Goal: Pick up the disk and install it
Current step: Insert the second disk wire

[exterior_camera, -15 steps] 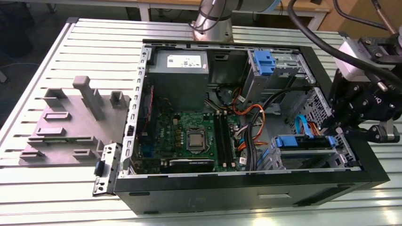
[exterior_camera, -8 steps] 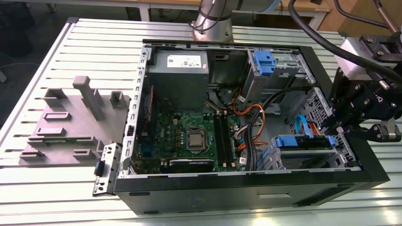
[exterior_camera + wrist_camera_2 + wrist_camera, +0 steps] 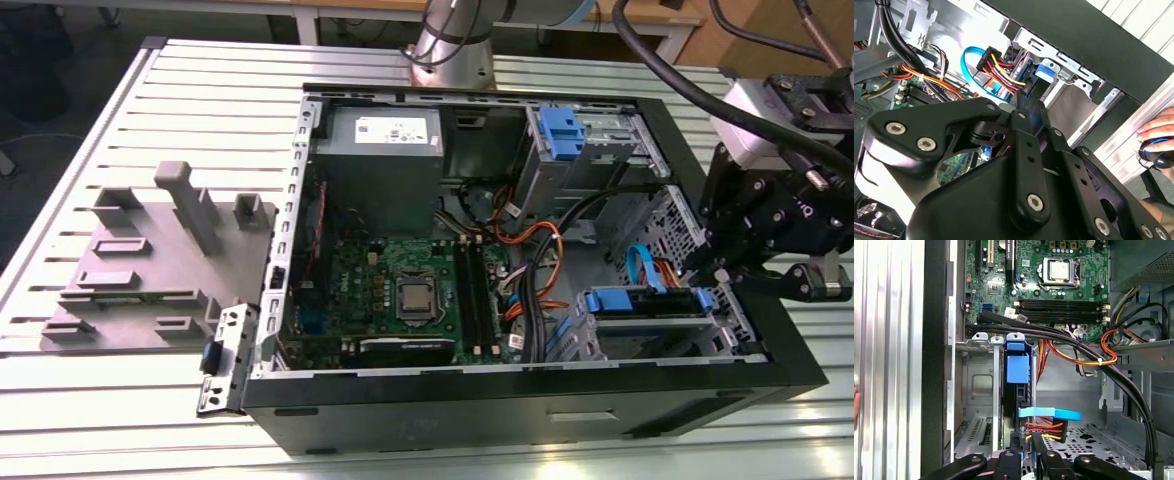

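My claw (image 3: 1025, 442) reaches into the open computer case (image 3: 534, 400) at its drive bay, fingers closed on the disk's (image 3: 1018, 390) cabled end. The disk sits on edge in that bay, beside the case's black side wall.

A robotics lab or workshop — slotted aluminium table (image 3: 80, 180), open computer case (image 3: 534, 400), grey fixture block (image 3: 147, 270).

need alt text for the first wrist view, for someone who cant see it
The gripper reaches into an open computer case, its fingertips at the edge of the disk standing in a metal drive bay. A blue ribbon cable and coloured power wires plug in beside it; the motherboard lies beyond.
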Robot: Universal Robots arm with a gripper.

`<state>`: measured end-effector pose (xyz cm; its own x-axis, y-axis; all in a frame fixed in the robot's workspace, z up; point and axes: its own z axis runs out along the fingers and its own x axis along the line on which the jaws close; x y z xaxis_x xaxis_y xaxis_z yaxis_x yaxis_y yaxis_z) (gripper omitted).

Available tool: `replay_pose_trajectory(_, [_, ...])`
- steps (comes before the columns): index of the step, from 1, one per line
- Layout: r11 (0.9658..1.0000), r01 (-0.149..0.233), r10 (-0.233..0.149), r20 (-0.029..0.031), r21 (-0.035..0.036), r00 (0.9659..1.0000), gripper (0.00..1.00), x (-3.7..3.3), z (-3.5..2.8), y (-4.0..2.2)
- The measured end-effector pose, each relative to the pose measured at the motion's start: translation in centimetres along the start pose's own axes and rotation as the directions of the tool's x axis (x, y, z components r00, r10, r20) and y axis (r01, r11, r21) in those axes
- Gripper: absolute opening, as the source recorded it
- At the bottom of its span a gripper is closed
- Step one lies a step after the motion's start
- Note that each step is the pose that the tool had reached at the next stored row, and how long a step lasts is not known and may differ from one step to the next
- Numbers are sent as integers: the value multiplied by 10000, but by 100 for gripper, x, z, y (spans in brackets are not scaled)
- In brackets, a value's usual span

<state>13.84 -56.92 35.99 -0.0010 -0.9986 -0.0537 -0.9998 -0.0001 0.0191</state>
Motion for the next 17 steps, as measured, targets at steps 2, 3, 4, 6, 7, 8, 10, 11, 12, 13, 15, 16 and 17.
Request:
replay_pose_trajectory(2, [10000, 1, -1, 1, 2, 10000, 24, 1, 1, 6])
replay_pose_trajectory(3, [10000, 0, 0, 1, 4, 10000, 24, 1, 2, 11])
replay_pose_trajectory(4, [10000, 0, 0, 0, 9, 10000, 24, 0, 1, 16])
replay_pose_trajectory(6, [10000, 1, -1, 0, 12, 10000, 24, 0, 1, 21])
replay_pose_trajectory(7, [10000, 1, -1, 0, 12, 10000, 24, 0, 1, 23])
replay_pose_trajectory(8, [10000, 1, -1, 0, 13, 10000, 24, 0, 1, 23])
replay_pose_trajectory(10, [10000, 1, -1, 1, 12, 10000, 24, 0, 0, 23])
replay_pose_trajectory(11, [10000, 1, -1, -1, 12, 10000, 24, -1, -6, 23])
replay_pose_trajectory(12, [10000, 1, -1, 0, 12, 10000, 24, -1, -8, 24])
replay_pose_trajectory(13, [10000, 1, -1, 0, 12, 10000, 24, -1, -8, 23])
replay_pose_trajectory(15, [10000, 1, -1, 0, 13, 10000, 24, -1, -11, 24])
replay_pose_trajectory(16, [10000, 1, -1, 0, 12, 10000, 24, -1, -12, 23])
replay_pose_trajectory(17, [10000, 1, -1, 0, 12, 10000, 24, -1, -12, 24])
